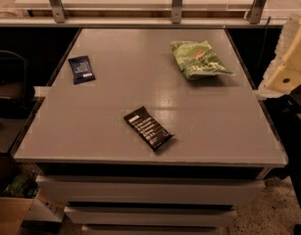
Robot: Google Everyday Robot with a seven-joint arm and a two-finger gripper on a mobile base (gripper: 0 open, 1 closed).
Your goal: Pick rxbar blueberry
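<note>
Gripper (291,62) sits off the surface's (140,82) right edge; I cannot tell its state. Best to reach across to the rxbar blueberry (82,69) by the left edge, clearing the black bar (148,128).

The robot's pale hand (291,62) is at the far right edge of the view, held up in the air. Only part of it shows, tilted a little.
</note>
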